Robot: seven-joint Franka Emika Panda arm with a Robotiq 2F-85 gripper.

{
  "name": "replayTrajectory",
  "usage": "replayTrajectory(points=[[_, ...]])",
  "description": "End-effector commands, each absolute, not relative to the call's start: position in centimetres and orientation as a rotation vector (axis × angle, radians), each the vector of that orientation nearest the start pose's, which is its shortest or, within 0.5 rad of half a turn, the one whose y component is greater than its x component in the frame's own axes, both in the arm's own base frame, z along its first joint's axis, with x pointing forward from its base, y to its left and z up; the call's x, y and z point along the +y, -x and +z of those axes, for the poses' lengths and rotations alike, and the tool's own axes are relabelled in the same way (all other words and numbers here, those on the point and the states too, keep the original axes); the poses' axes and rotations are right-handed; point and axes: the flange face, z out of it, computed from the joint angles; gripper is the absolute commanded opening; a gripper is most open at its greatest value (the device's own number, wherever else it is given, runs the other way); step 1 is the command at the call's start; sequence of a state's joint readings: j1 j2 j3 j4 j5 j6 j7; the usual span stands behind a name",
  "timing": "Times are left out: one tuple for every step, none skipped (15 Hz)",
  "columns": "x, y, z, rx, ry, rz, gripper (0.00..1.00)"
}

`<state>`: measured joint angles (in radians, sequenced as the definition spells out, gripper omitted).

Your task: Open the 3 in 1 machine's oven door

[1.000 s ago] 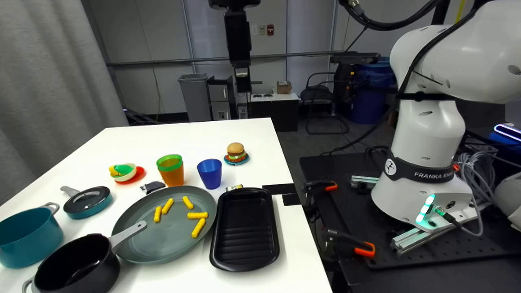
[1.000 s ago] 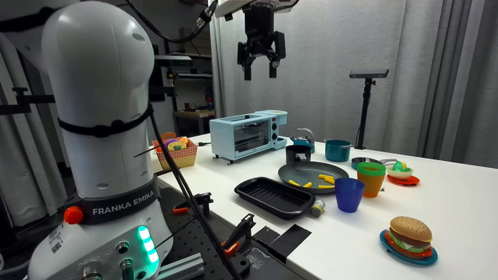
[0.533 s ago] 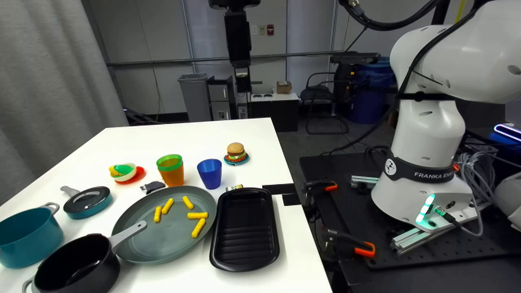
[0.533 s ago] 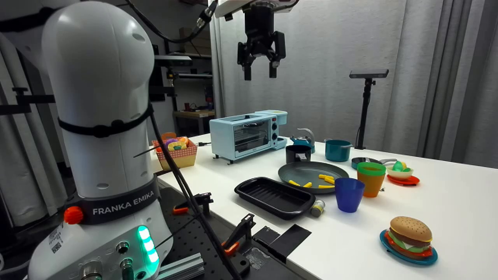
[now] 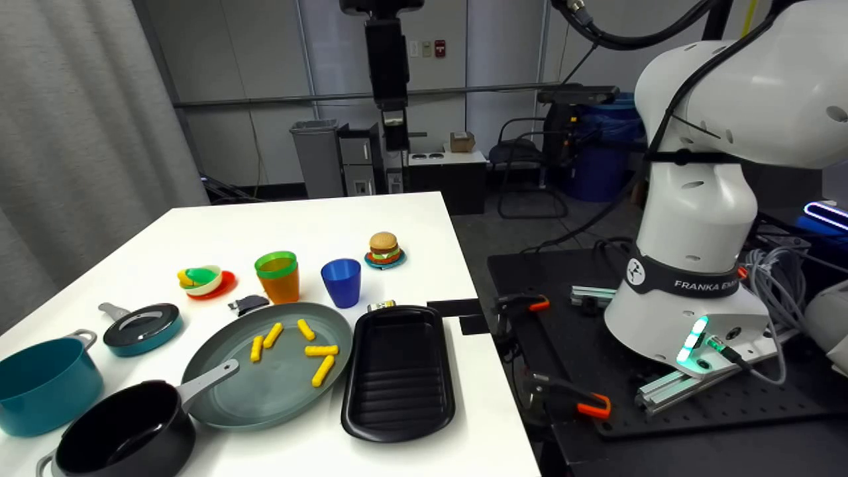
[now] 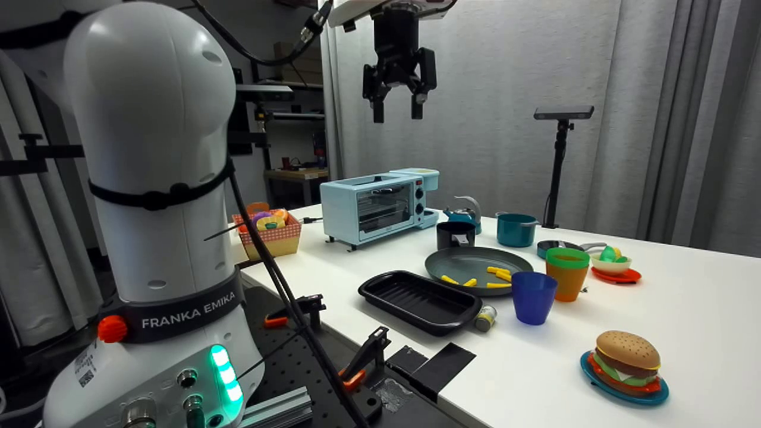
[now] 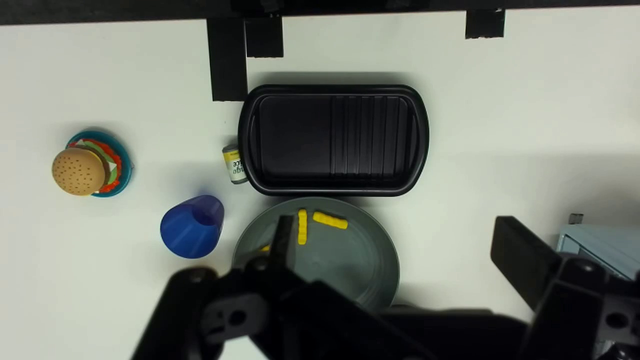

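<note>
The light-blue 3 in 1 machine [image 6: 340, 209] stands at the back of the table in an exterior view. Its glass oven door [image 6: 384, 208] is shut, with control knobs to its right. Only a corner of the machine [image 7: 612, 242] shows at the right edge of the wrist view, partly behind a finger. My gripper [image 6: 398, 112] hangs high above the table, pointing down, with nothing between its fingers. In the wrist view the gripper [image 7: 395, 230] is wide open above the grey plate. The gripper [image 5: 395, 136] shows side-on in an exterior view, where the machine is out of view.
A black tray [image 6: 419, 300] and grey plate [image 6: 469, 257] with yellow sticks lie in front of the machine. A black pot [image 6: 447, 236], kettle [image 6: 461, 217] and teal pot [image 6: 515, 232] stand near its right end. A basket [image 6: 279, 242] stands to its left.
</note>
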<state>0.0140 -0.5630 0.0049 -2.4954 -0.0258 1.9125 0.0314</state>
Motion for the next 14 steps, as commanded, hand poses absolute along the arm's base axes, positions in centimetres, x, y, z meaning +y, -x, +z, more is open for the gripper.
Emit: replayTrajectory(points=[[0.5, -37.5, 47.7, 0.007, 3.169, 0.032, 1.00], [0.5, -37.5, 47.7, 0.007, 3.169, 0.032, 1.00], [0.5, -37.5, 47.7, 0.007, 3.169, 0.032, 1.00], [0.6, -37.7, 47.8, 0.000, 3.166, 0.030, 1.00], [0.5, -37.9, 47.8, 0.005, 3.171, 0.028, 1.00], [0.5, -38.1, 47.8, 0.001, 3.173, 0.033, 1.00], [0.5, -38.3, 47.8, -0.007, 3.173, 0.038, 1.00], [0.5, -38.5, 47.8, -0.013, 3.173, 0.040, 1.00], [0.5, -38.8, 47.8, -0.015, 3.171, 0.041, 1.00], [0.4, -39.0, 47.8, -0.017, 3.171, 0.042, 1.00], [0.4, -39.3, 47.8, -0.023, 3.169, 0.041, 1.00], [0.4, -39.7, 47.7, -0.030, 3.166, 0.039, 1.00], [0.4, -40.0, 47.7, -0.037, 3.165, 0.039, 1.00], [0.4, -40.3, 47.6, -0.042, 3.164, 0.034, 1.00]])
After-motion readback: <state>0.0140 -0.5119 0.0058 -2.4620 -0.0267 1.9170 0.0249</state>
